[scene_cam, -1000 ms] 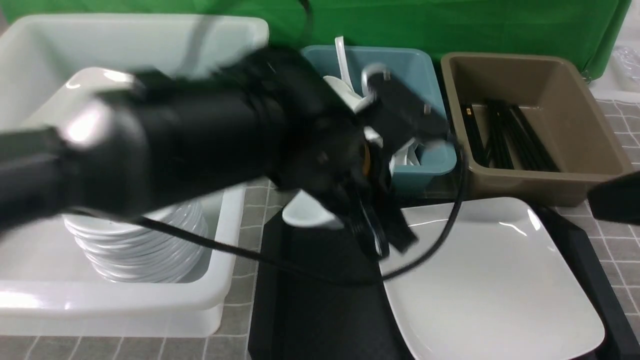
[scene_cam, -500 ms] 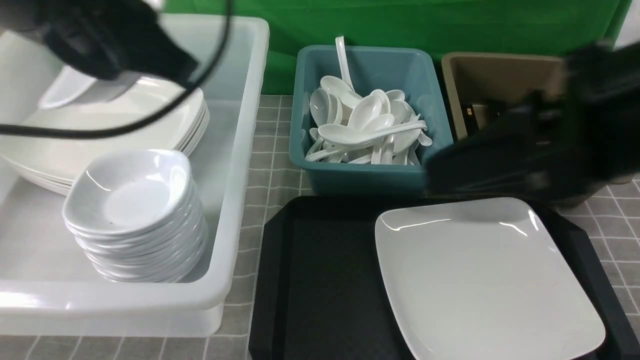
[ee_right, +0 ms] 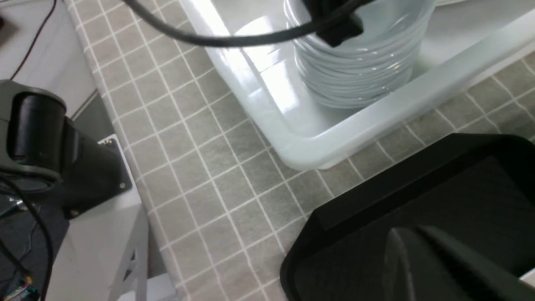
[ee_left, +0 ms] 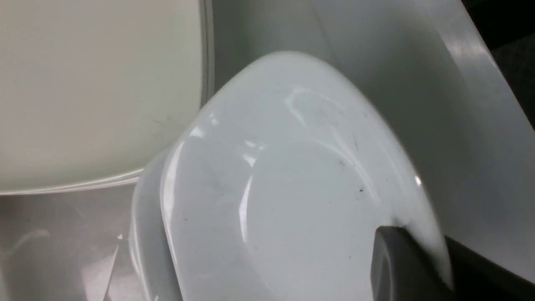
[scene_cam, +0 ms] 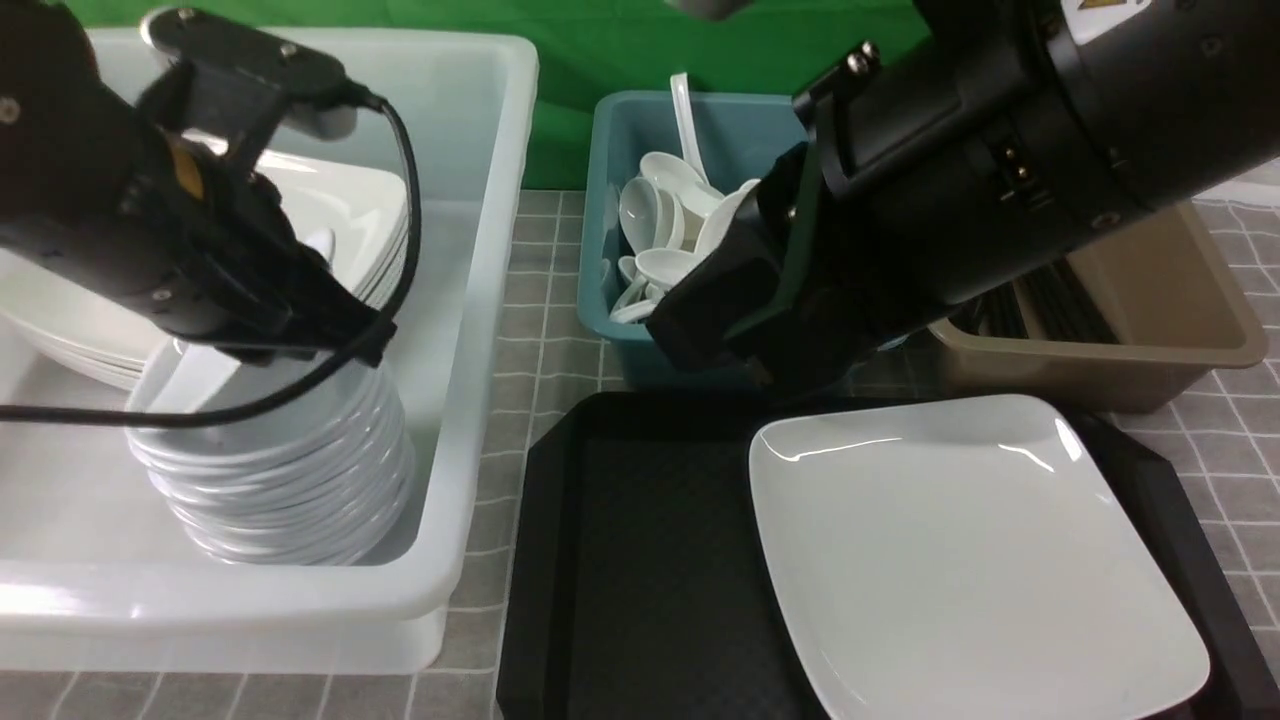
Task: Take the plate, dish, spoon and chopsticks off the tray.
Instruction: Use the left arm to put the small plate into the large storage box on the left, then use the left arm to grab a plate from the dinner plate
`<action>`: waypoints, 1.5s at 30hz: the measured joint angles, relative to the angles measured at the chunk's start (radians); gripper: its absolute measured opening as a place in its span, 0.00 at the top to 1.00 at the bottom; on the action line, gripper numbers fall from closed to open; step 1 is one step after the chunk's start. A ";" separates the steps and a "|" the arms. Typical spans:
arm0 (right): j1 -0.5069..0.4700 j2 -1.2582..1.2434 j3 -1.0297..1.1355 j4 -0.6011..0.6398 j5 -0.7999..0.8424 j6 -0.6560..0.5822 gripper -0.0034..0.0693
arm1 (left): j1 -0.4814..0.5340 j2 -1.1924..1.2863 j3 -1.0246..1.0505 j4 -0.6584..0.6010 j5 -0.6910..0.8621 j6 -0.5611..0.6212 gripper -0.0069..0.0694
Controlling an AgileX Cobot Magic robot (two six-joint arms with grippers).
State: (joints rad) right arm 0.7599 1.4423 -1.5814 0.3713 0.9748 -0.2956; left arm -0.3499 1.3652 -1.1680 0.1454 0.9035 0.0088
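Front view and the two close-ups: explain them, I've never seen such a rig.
It is a robot with two arms, each ending in a gripper. The front view looks forward from between them; the close-ups come from cameras on each wrist. The left gripper is shut on a small dish over the stack of dishes in the white tub. The right gripper is shut and seems empty, near the black tray, where the plate lies. Behind sit a teal tub of spoons and a brown tub.

The small pale squarish dish hides one finger of the left gripper. The black right arm covers the three-o'clock half of the teal plastic tub.
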 joint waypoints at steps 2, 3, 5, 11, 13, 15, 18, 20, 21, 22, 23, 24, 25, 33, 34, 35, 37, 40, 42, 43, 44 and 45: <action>0.000 0.000 0.000 -0.015 0.000 0.005 0.92 | 0.000 0.002 0.006 0.002 -0.009 -0.009 0.80; 0.000 0.000 0.000 -0.025 0.000 0.010 0.91 | 0.000 0.004 0.007 0.004 -0.011 -0.009 0.77; 0.000 0.000 0.000 -0.056 0.001 0.024 0.91 | 0.000 0.007 0.007 0.007 -0.014 -0.009 0.67; -0.001 -0.011 0.000 -0.222 0.037 0.106 0.91 | 0.000 0.006 -0.076 -0.056 0.025 -0.037 0.32; -0.014 -0.025 0.000 -0.261 0.062 0.117 0.91 | 0.000 -0.001 -0.116 -0.118 0.035 -0.035 0.25; -0.049 -0.047 0.000 -0.298 0.104 0.120 0.91 | 0.000 -0.006 -0.161 -0.217 0.036 -0.009 0.22; -0.121 -0.076 -0.001 -0.343 0.162 0.123 0.91 | -0.011 -0.011 -0.208 -0.332 0.022 -0.009 0.23; -0.198 -0.093 0.000 -0.371 0.192 0.124 0.91 | -0.042 -0.004 -0.232 -0.394 0.010 -0.009 0.31; -0.241 -0.102 0.005 -0.371 0.192 0.124 0.91 | -0.062 0.003 -0.243 -0.407 0.009 -0.009 0.36; -0.269 -0.111 0.012 -0.371 0.192 0.124 0.91 | -0.085 0.015 -0.253 -0.412 0.009 -0.009 0.42; -0.334 -0.133 0.043 -0.377 0.192 0.124 0.91 | -0.129 0.043 -0.270 -0.414 0.012 -0.009 0.54; -0.371 -0.144 0.059 -0.378 0.192 0.124 0.91 | -0.154 0.063 -0.280 -0.414 0.019 -0.009 0.60; -0.407 -0.162 0.083 -0.378 0.192 0.125 0.91 | -0.177 0.088 -0.291 -0.415 0.029 -0.009 0.71; -0.632 -0.338 0.427 -0.371 0.184 0.127 0.91 | -0.271 0.411 -0.483 -0.468 0.095 -0.009 0.90; -0.640 -0.357 0.465 -0.359 0.179 0.127 0.91 | -0.271 0.442 -0.507 -0.466 0.095 -0.009 0.90; -0.643 -0.369 0.492 -0.347 0.175 0.127 0.91 | -0.271 0.480 -0.536 -0.458 0.095 -0.009 0.90; -0.647 -0.399 0.541 -0.301 0.159 0.119 0.91 | -0.271 0.543 -0.582 -0.437 0.095 0.008 0.87; -0.647 -0.423 0.594 -0.176 0.131 0.062 0.91 | -0.271 0.632 -0.634 -0.394 0.087 0.029 0.78; -0.647 -0.425 0.602 -0.129 0.128 0.032 0.91 | -0.271 0.669 -0.646 -0.374 0.061 0.037 0.71; -0.647 -0.425 0.604 -0.103 0.122 0.017 0.91 | -0.271 0.689 -0.651 -0.364 0.047 0.040 0.66; -0.647 -0.425 0.607 -0.080 0.112 0.009 0.91 | -0.271 0.712 -0.652 -0.357 0.032 0.041 0.60; -0.647 -0.425 0.608 -0.070 0.107 0.007 0.91 | -0.271 0.726 -0.653 -0.351 0.023 0.041 0.56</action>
State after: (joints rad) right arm 0.1131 1.0170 -0.9733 0.3010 1.0822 -0.2890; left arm -0.6212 2.0909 -1.8211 -0.2057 0.9268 0.0500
